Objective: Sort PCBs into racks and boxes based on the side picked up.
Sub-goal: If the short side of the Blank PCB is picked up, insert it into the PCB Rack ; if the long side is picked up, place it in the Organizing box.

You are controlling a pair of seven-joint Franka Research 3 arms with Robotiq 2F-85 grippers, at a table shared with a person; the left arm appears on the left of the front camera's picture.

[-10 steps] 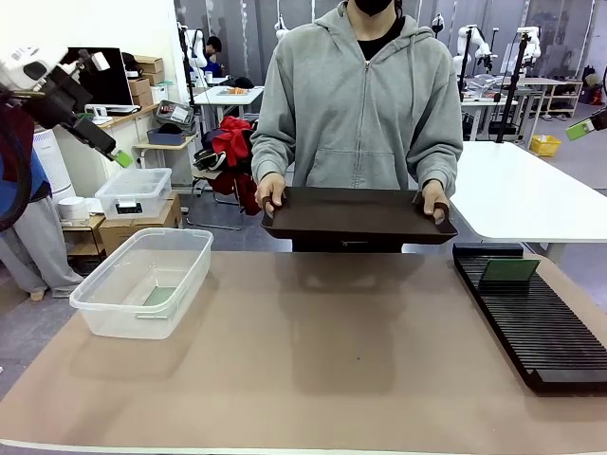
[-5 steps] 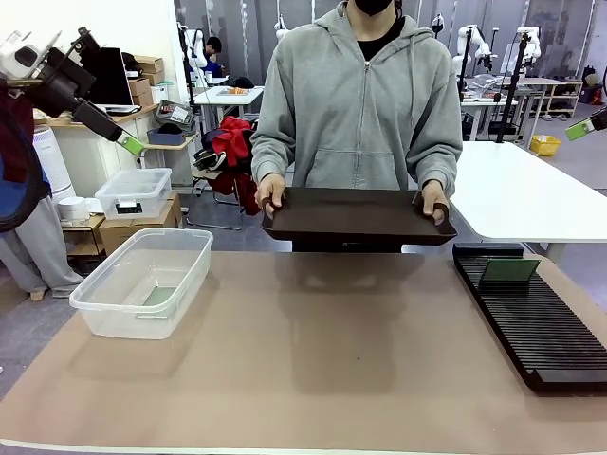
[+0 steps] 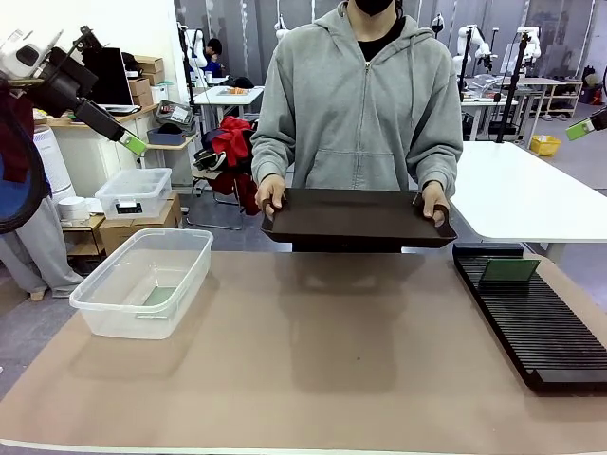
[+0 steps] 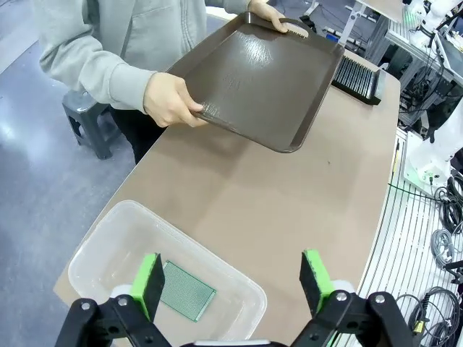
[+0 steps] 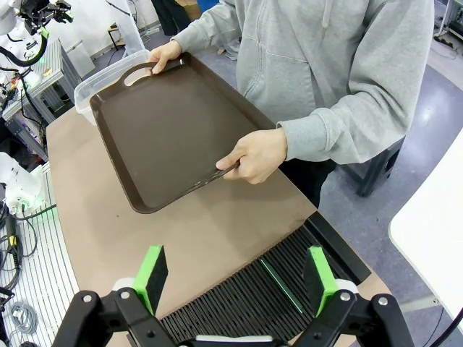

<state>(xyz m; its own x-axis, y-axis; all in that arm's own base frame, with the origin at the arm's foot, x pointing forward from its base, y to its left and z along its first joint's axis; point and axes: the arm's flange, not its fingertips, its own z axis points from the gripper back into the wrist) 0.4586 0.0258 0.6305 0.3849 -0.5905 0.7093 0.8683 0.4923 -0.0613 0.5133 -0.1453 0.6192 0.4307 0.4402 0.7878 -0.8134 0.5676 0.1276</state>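
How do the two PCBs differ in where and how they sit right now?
The PCB in the tub lies flat on the floor of the clear tub; the PCB in the rack stands on edge in a slot of the black rack. Both are green, and no hand holds either.

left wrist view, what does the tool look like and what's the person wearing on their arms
The left tool has two black fingers tipped with bright green pads, joined to black linkage bars with silver bolts at the pivots. The person's sleeves are light grey hoodie fabric with ribbed cuffs reaching the wrists; no gloves.
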